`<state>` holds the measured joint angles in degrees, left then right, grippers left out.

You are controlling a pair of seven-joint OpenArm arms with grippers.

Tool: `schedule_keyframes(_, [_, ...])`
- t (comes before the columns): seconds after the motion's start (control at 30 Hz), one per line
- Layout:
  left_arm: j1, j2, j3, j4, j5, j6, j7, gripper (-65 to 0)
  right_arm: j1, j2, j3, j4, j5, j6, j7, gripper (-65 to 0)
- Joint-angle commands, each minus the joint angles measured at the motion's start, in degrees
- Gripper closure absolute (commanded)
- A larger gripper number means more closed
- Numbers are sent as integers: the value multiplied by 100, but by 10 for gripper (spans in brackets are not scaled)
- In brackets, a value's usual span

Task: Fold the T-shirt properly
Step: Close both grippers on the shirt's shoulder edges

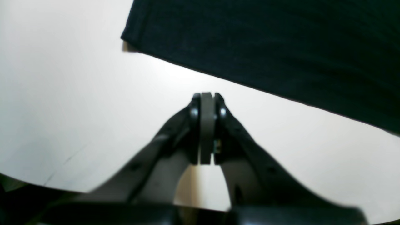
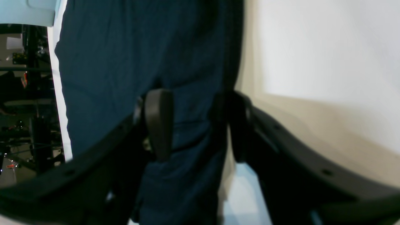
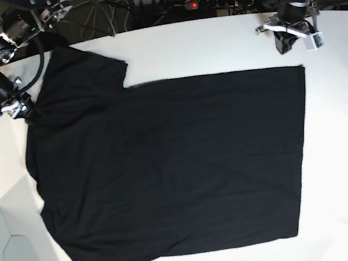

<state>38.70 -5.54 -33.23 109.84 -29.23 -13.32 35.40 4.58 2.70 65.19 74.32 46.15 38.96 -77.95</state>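
Mostly flat, plain black T-shirt (image 3: pixel 173 169)

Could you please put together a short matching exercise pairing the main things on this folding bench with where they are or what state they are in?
Column one:
1. T-shirt
2. left gripper
3. right gripper
4. table

Column two:
A. white, bare past the hem
B. jaws shut, empty, over the table
C. black, spread flat
D. jaws around dark cloth at the shirt's edge

Pairs: 1-C, 2-B, 3-D, 4-A
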Motion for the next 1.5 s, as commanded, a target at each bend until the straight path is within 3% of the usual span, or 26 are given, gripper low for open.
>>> schedule_keyframes(0.0, [47,-31,-22,71,-61,-17,-107,0,-5,16,-9,1,-338,104,-205,-248])
schedule_keyframes(0.17, [12,-31,-22,71,-61,-17,-107,0,-5,7,-62,1,-347,104,-205,-42])
schedule_keyframes(0.23, [3,-31,-30,71,-70,-17,-107,0,-5,16,-281,1,-347,104,-205,0])
schedule_keyframes(0.37, [-85,-57,-57,80,-404,-26,-107,-2,-23,25,-528,1,-347,104,-205,0])
schedule_keyframes(0.43, [-94,-74,-136,27,-712,-26,-107,-52,-23,7,-528,1,-347,104,-205,0])
schedule_keyframes(0.53, [-120,-74,-549,-158,-1362,-35,-72,-180,-23,-46,-536,1,-347,104,-205,0])
schedule_keyframes(0.63, [-366,-136,-927,-571,-1987,-44,324,-254,-23,-37,-536,1,-347,104,-205,0])
schedule_keyframes(0.8, [-1070,-365,-1815,-2004,-2760,-52,1484,-247,-32,-37,-536,1,-347,104,-205,0])
schedule_keyframes(0.9, [-1518,-593,-2325,-2874,-2892,-61,2153,-248,-40,-37,-536,1,-347,104,-205,0])
schedule_keyframes(0.97, [-1755,-664,-2501,-3279,-2866,-255,2416,-250,-40,-37,-536,1,-347,104,-205,0])
schedule_keyframes(1.07, [-1914,-760,-2633,-3534,-2830,-562,2557,-251,-40,-28,-536,1,-347,104,-205,0])
schedule_keyframes(1.33, [-2116,-769,-2606,-3586,-2822,-545,2592,-251,-40,-28,-528,1,-347,104,-205,0])
schedule_keyframes(1.47, [-2257,-769,-2255,-3586,-2822,-545,2592,-251,-40,-28,-528,1,-347,104,-205,0])
